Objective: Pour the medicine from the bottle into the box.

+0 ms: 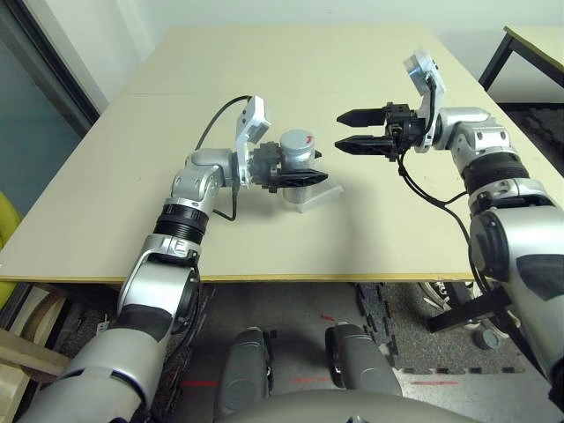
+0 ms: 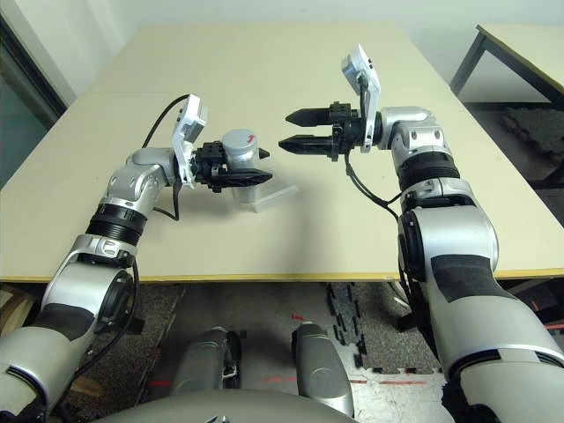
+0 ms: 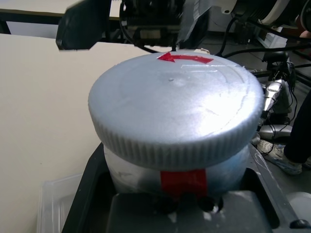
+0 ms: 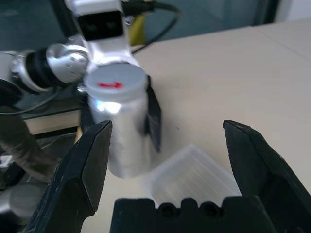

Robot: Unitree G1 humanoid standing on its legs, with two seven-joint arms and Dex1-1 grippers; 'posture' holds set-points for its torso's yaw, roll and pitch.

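My left gripper (image 1: 304, 167) grips the bottle (image 3: 177, 179) upright, cap (image 3: 175, 107) above my fingers, the box (image 4: 192, 177) just beside them. My right gripper (image 1: 345, 130) stands open; I should centre its fingers around the cap, then twist gently.

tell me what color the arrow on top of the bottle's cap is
Red, clearest in the left wrist view.

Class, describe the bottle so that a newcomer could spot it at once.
Above the pale table, the left gripper grips a silvery cylindrical bottle. Its round grey cap bears a red arrow, unlike the shallow clear plastic box beside it.
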